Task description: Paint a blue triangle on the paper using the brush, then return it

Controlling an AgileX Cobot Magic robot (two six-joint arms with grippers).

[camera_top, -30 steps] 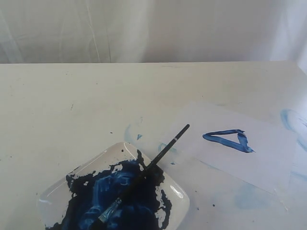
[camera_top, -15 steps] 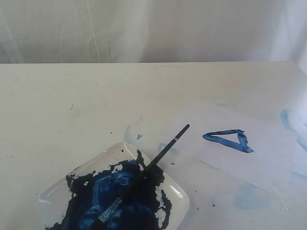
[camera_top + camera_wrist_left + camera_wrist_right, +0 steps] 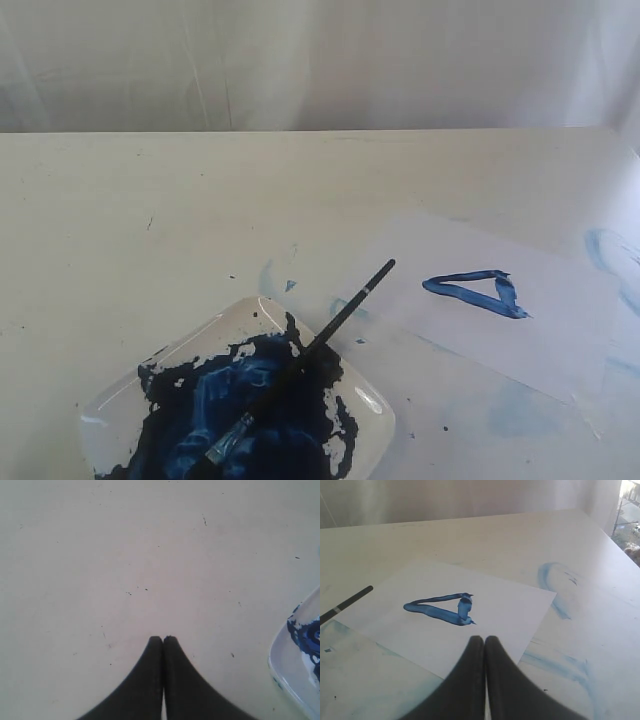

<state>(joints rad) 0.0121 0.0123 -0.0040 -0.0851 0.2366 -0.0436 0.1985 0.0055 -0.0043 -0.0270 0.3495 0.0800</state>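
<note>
Exterior view is showing the brush [image 3: 318,340] lying slantwise across the dish [image 3: 368,398] at the near left. Its bristles are resting in the dark paint and its handle is sticking out over the far right rim toward the paper [image 3: 540,340]. The blue triangle [image 3: 506,295] is sitting finished on the paper, to the right of the handle's end. Neither arm is showing here.

In the wrist views the left gripper [image 3: 163,640] is hovering with its jaws pressed together over bare table [image 3: 150,200] beside the dish. The right gripper [image 3: 484,639] is hanging over the near edge of the paper, jaws likewise together and holding nothing.

The job is looking done, so the risks are small. The brush is balancing on the rim and could roll or slide off. The right gripper, dipping as it leaves, could be dragging the thin sheet or smearing paint that is probably wet.
</note>
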